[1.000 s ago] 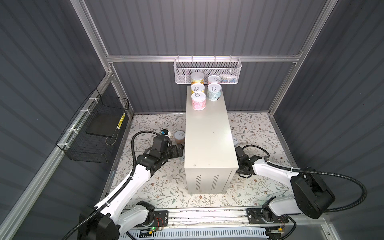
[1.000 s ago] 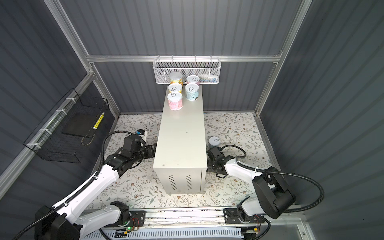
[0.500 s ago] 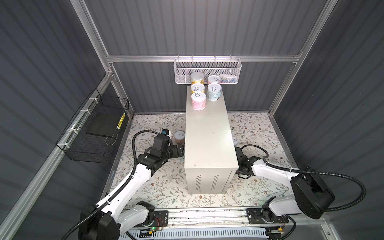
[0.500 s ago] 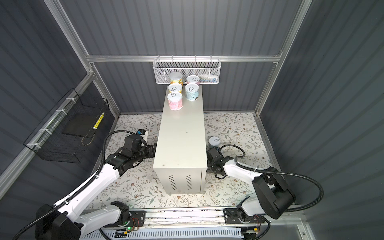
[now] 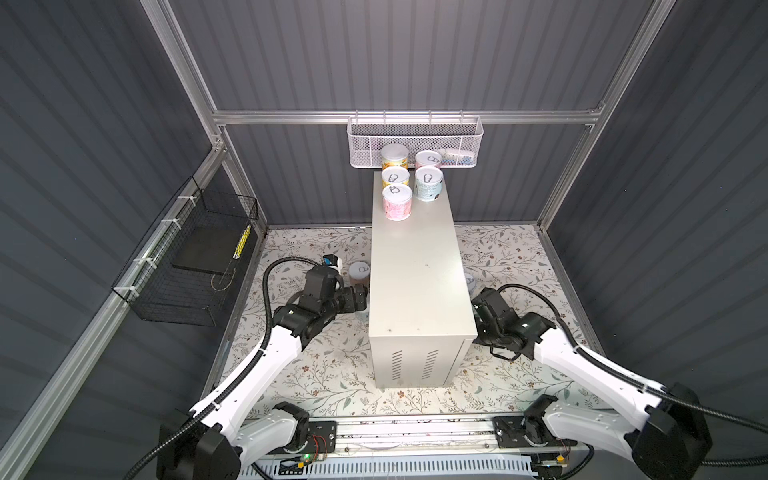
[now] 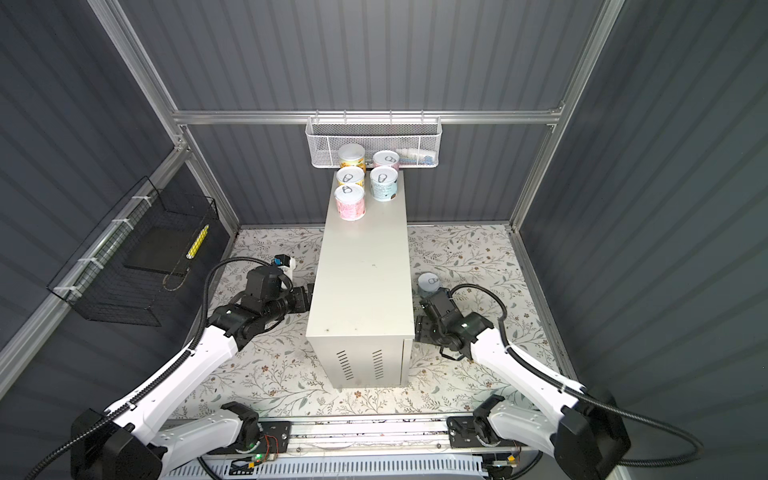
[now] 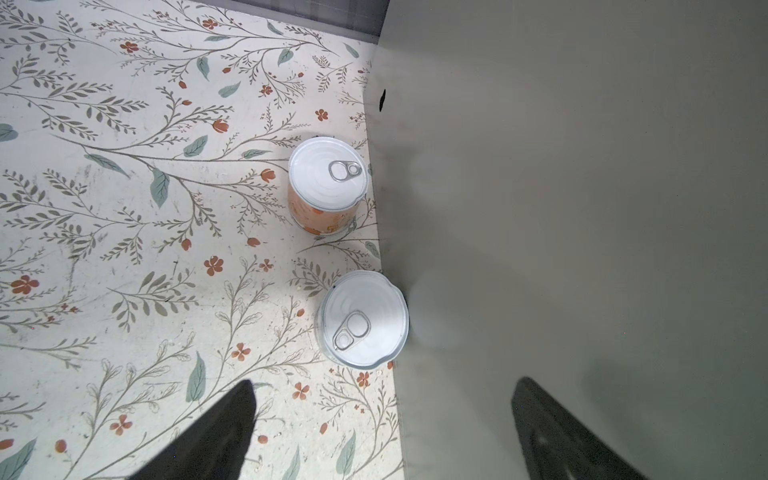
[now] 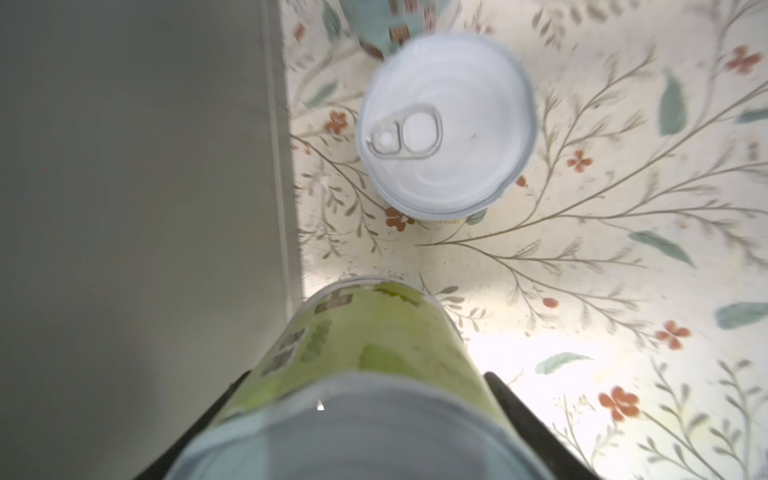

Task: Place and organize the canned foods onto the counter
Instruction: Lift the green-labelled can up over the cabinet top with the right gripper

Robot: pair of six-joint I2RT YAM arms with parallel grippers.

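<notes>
Change: right fingers [image 8: 517, 415] narrower than a second ago, now against both sides of the green-labelled can [image 8: 374, 332]; left arm barely shifted in the top views, right forearm and elbow clearly moved outward.
Meaning: grasp judged made, carry up to the worktop [image 5: 415, 257] judged next; cannot tell whether the can is clear of the floral mat [image 7: 124, 208].
Left fingers: [image 7: 216, 436] spread wide, holding nothing, poised short of the second can [image 7: 363, 320].
Left side of mat: orange-labelled can [image 7: 326, 187] and second can upright, just beside the cabinet wall.
Right side of mat: lid-up can [image 8: 444, 124]; blue-labelled can [image 8: 390, 20] only partly in view.
Worktop: five cans upright at the far end, pink-labelled can [image 5: 397, 205] nearest, pale-blue can [image 5: 428, 189] beside it; about half placed.
White mesh basket [image 5: 365, 141]: small pale items, too small to name.
Black wire basket [image 5: 166, 291]: dark flat piece, yellow stick; no cans.
</notes>
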